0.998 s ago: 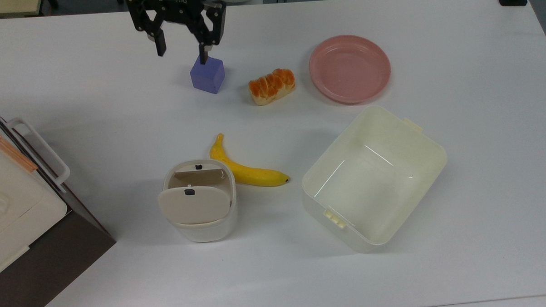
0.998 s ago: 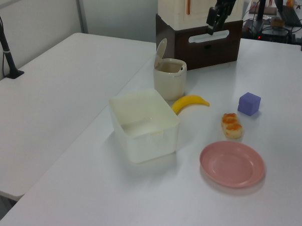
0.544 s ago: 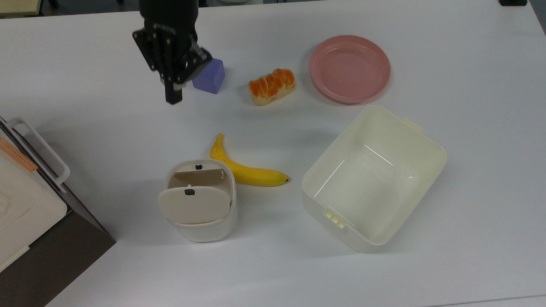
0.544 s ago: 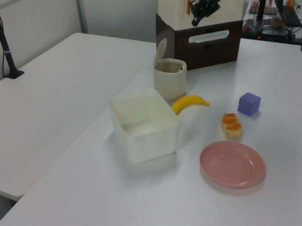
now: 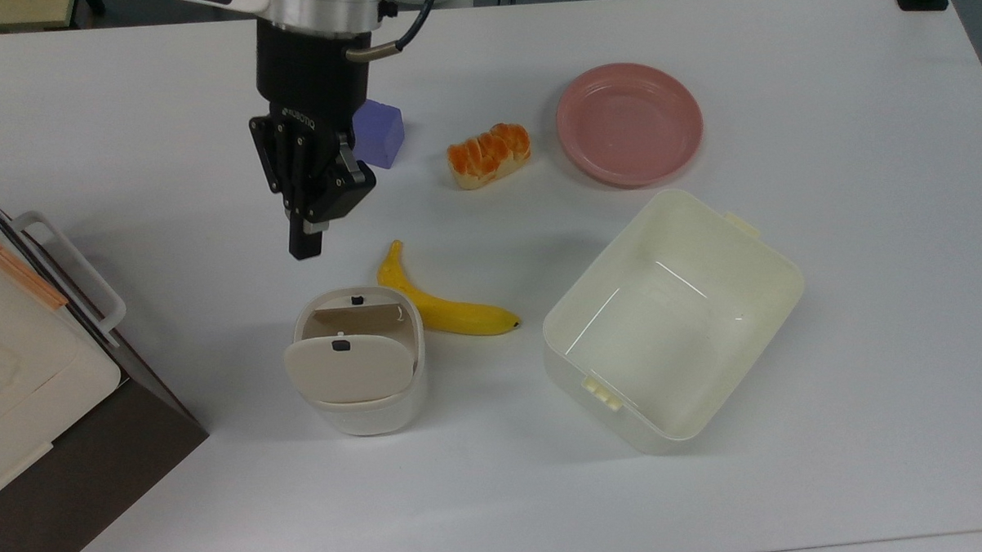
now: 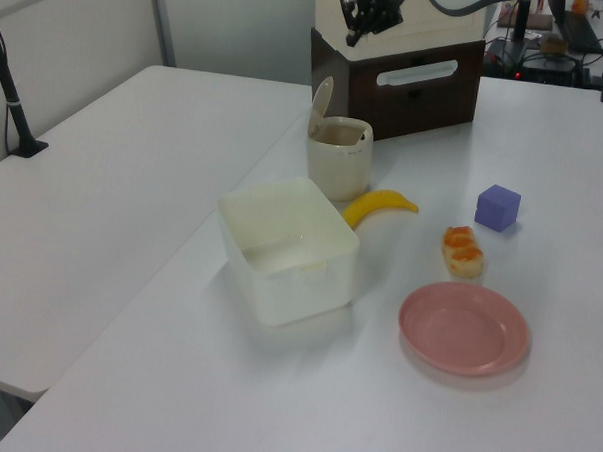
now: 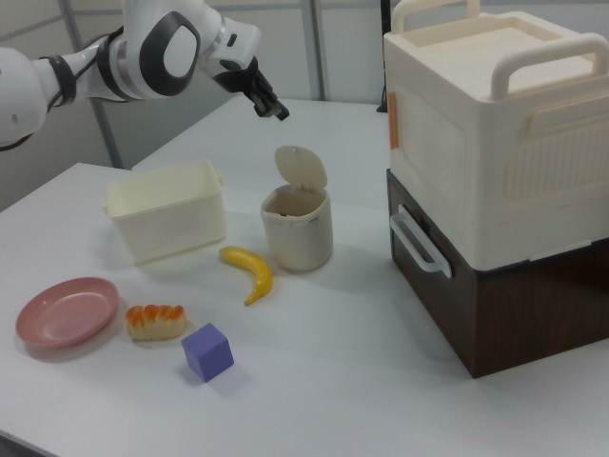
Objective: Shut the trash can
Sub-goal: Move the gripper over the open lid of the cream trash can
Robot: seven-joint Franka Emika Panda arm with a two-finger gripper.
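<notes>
A: Jaws first?
B: Gripper (image 5: 305,248) hangs in the air, fingers pressed together, nothing between them. In the right view it sits high above the table (image 7: 333,362).
A: Nearest thing to the jaws?
B: Trash can (image 5: 355,358), just past the fingertips toward the top view's bottom, apart from them. Lid (image 7: 301,168) stands up on its hinge, mouth uncovered. Small black button (image 5: 357,299) on the rim nearest the jaws.
A: Next out?
B: Banana (image 5: 441,302), toward the top view's lower right of the jaws, lying against the can's side. Purple cube (image 5: 380,133) beside the gripper body, toward the top view's upper right.
A: Farther?
B: Bread roll (image 5: 488,154), then pale-yellow tub (image 5: 773,274), then pink plate (image 5: 629,122), all off to the top view's right, well apart from the jaws. Cream-and-brown drawer cabinet (image 5: 46,406) well off to the top view's lower left.
</notes>
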